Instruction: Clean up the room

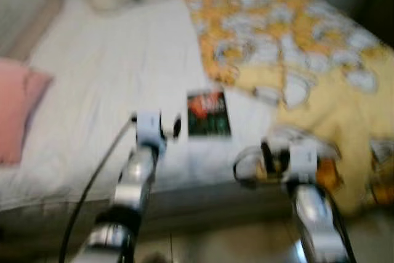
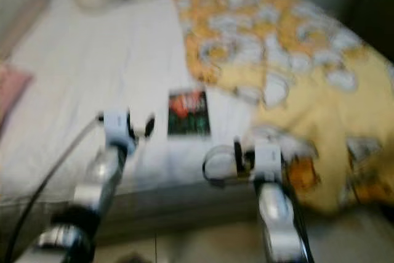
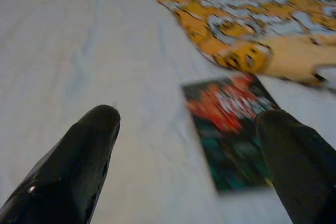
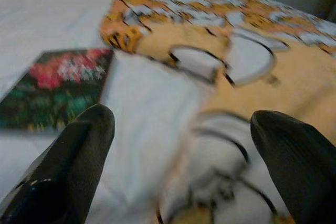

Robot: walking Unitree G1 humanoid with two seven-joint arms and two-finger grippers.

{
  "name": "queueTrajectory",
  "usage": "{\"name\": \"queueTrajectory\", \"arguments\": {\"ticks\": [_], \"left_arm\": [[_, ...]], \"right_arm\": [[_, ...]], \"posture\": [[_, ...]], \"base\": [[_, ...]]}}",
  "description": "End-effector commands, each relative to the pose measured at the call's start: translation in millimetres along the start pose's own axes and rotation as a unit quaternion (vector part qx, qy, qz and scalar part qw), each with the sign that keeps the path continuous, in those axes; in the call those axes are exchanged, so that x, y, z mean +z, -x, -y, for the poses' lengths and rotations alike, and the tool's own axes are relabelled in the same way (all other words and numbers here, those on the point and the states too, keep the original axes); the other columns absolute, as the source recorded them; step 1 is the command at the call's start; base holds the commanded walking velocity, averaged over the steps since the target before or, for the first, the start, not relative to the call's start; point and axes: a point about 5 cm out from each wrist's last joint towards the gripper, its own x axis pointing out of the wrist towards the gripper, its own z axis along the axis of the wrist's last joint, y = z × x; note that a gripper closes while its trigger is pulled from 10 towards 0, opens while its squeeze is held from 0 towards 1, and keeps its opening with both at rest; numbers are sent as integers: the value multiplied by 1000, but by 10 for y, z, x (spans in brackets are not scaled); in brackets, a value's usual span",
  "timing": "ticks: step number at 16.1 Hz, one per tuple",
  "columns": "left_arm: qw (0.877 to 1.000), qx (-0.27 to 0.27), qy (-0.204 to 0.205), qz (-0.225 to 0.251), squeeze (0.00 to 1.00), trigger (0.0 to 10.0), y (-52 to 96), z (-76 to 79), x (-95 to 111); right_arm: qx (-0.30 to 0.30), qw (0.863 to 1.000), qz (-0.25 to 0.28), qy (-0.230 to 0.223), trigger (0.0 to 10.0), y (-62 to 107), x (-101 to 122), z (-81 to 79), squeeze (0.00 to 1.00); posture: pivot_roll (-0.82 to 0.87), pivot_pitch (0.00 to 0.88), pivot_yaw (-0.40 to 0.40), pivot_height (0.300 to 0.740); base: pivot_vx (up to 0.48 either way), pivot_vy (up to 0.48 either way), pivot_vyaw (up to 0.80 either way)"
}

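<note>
your left gripper [image 3: 186, 145] hangs spread wide over the white bed sheet [image 1: 104, 72], just beside the dark red-and-green book [image 1: 209, 114]. your right gripper [image 4: 184, 156] gapes wide at the rumpled yellow patterned blanket [image 1: 320, 72]. a pink pillow [image 1: 15, 109] lies far left.

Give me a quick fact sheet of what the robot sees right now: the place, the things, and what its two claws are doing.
Place: bedside, facing a bed with a white sheet
Book: dark cover with red art, flat on the sheet near the bed's front edge
Blanket: yellow and orange patterned, rumpled over the robot's right half of the bed
Pillow: pink, at the far left
Left gripper: open, low over the sheet beside the book
Right gripper: open, over the blanket's edge
Picture quality: blurred
</note>
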Motion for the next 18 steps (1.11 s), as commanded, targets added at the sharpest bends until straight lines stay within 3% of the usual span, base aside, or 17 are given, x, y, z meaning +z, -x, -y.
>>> {"name": "queueTrajectory", "arguments": {"ticks": [1, 4, 6, 9, 10, 12, 13, 15, 16, 18], "left_arm": [[1000, 17, -7, -6, 0, 10000, -8, -100, -20], [1000, 25, -9, -12, 0, 10000, -32, -111, -44], [998, 31, -26, -41, 0, 10000, -58, -116, -127], [994, 50, -36, -95, 0, 10000, -114, -108, -226], [992, 46, -37, -107, 0, 10000, -132, -47, -245], [992, 37, -78, -87, 0, 10000, -156, 89, -212], [990, 30, -119, -70, 0, 10000, -162, 169, -194], [990, 32, -117, -73, 0, 10000, -159, 183, -207], [991, 46, -94, -89, 0, 10000, -146, 160, -249], [991, 59, -74, -97, 0, 10000, -137, 119, -269]], "right_arm": [[18, 1000, 18, 0, 10000, -48, 87, -98, 0], [24, 1000, 18, 2, 10000, -38, 83, -123, 0], [37, 999, 13, 5, 10000, -1, 63, -139, 0], [58, 998, 8, -4, 10000, 143, 44, -123, 0], [74, 997, 4, -10, 10000, 275, -1, -104, 0], [61, 998, -26, -19, 10000, 568, -157, 0, 0], [39, 997, -40, -44, 10000, 768, -198, 62, 0], [32, 997, -46, -45, 10000, 836, -206, 87, 0], [24, 997, -59, -37, 10000, 983, -208, 130, 0], [23, 997, -66, -31, 10000, 1106, -189, 142, 0]], "posture": [[-3, 0, 7, 740], [-6, 0, 2, 740], [-13, 0, -15, 740], [-34, 0, -48, 740], [-56, 0, -53, 740], [-125, 0, -44, 740], [-171, 48, -35, 740], [-176, 54, -34, 740], [-216, 111, -33, 740], [-219, 129, -37, 740]], "base": [[446, 0, 0], [446, 0, 0], [469, 0, 0], [0, 0, 0], [0, 0, 0], [0, 0, 0], [0, 0, 0], [0, 0, 0], [0, 0, 0], [0, 0, 0]]}}
